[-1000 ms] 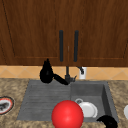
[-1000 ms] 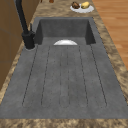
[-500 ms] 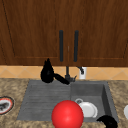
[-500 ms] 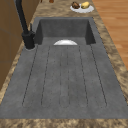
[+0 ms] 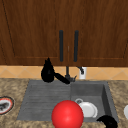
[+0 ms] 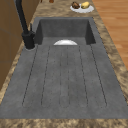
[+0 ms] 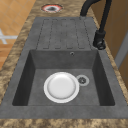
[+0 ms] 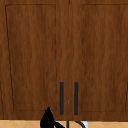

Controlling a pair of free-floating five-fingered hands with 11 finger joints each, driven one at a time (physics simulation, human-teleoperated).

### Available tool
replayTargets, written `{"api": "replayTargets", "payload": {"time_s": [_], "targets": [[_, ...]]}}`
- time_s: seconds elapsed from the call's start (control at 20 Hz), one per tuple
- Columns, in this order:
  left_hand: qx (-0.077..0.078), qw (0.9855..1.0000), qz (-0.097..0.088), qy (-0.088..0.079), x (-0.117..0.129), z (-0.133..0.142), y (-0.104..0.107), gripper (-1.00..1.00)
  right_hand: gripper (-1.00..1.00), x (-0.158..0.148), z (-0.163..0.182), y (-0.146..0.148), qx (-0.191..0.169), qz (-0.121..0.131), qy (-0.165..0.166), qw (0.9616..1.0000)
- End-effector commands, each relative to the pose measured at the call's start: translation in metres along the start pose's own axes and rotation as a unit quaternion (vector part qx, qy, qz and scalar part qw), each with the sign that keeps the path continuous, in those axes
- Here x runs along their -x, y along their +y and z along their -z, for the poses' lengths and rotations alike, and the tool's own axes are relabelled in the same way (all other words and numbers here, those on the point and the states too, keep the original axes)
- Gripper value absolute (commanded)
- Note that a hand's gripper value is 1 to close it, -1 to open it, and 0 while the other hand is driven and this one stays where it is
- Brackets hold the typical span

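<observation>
My left hand (image 5: 47,72) hovers in front of the backsplash above the sink's back left edge, just left of the black faucet (image 5: 67,76), with one tip pointing up towards the cabinet doors. It also rises at the bottom of the upper view as left hand (image 8: 47,120), below the left door handle (image 8: 61,98). My right hand (image 5: 108,121) hangs low over the sink's front right corner, holding nothing that I can see. A red ball (image 5: 67,115) sits at the front middle, before the sink (image 5: 45,100). A white plate (image 7: 61,87) lies in the basin beside the drain (image 7: 82,80).
A red-rimmed plate (image 5: 5,105) rests on the stone counter at the left. A white dish with fruit (image 6: 82,6) stands on the counter beyond the basin. The ribbed drainboard (image 6: 65,80) takes up the sink's left half. Two closed wooden cabinet doors (image 8: 32,57) hang above.
</observation>
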State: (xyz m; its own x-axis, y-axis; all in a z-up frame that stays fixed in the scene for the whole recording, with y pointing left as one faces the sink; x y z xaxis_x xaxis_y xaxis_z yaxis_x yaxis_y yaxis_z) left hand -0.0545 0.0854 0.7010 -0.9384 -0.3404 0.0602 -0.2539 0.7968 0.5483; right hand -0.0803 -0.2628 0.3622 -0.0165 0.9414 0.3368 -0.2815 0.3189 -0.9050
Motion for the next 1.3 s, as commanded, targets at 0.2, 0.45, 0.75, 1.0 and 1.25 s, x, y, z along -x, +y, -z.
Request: {"api": "replayTargets", "payload": {"time_s": [0.2, 0.45, 0.75, 1.0, 1.25], "targets": [[-0.035, 0.9989, 0.030, 0.008, 0.007, 0.017, 0.000, -1.00, 0.00, 0.000, 0.000, 0.000, 0.000, 0.000, 0.000, 1.0000], [-0.051, 0.9977, 0.041, 0.016, 0.011, 0.027, -0.006, -1.00, 0.00, 0.000, 0.000, 0.000, 0.000, 0.000, 0.000, 1.0000], [-0.065, 0.9967, 0.042, 0.025, 0.014, 0.035, -0.013, -1.00, 0.00, 0.000, 0.000, 0.000, 0.000, 0.000, 0.000, 1.0000], [-0.078, 0.9956, 0.037, 0.037, 0.016, 0.037, -0.017, -1.00, 0.00, 0.000, 0.000, 0.000, 0.000, 0.000, 0.000, 1.0000], [-0.082, 0.9951, 0.038, 0.040, 0.018, 0.040, -0.019, -1.00, 0.00, 0.000, 0.000, 0.000, 0.000, 0.000, 0.000, 1.0000]]}}
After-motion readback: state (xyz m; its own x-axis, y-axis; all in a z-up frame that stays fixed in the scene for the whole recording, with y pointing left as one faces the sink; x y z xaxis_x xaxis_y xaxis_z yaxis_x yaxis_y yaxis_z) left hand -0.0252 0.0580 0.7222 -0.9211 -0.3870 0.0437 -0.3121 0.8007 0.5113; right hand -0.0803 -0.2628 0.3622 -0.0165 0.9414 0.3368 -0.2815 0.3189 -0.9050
